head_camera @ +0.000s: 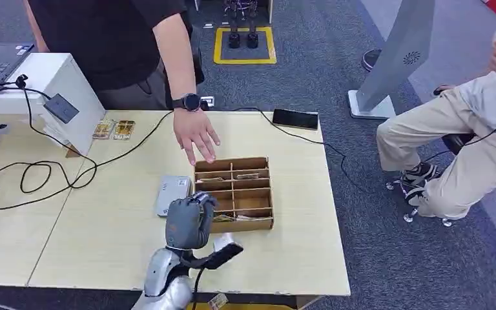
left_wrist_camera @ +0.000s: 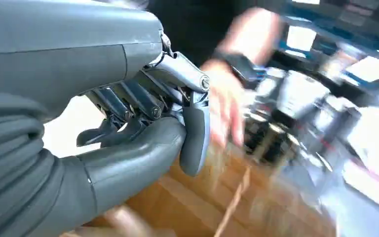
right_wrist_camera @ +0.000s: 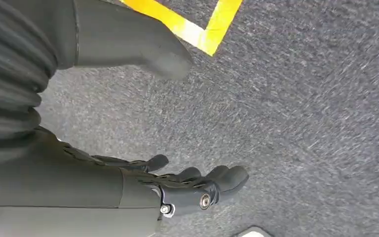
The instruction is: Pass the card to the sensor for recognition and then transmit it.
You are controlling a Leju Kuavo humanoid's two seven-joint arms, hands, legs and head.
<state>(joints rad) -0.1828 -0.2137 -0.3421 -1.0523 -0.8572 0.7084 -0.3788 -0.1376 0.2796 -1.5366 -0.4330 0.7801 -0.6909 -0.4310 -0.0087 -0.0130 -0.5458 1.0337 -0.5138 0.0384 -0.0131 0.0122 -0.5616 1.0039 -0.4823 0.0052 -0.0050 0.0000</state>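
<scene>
Cards (head_camera: 113, 129): two by sensor (head_camera: 61, 108) | wooden tray (head_camera: 234, 192): several | left hand (head_camera: 189, 221) empty

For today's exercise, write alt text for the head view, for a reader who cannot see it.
The robot's left hand hovers at the near-left corner of a wooden divided box on a table, while a person's hand reaches toward the box's far edge.

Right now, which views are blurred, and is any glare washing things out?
Head view: sharp, even light, wooden box and left hand clear. Left wrist view: the hand is sharp, but the person's hand and the background are smeared, with blown-out bright patches on one side. Right wrist view: right hand sharp, carpet streaked.
</scene>
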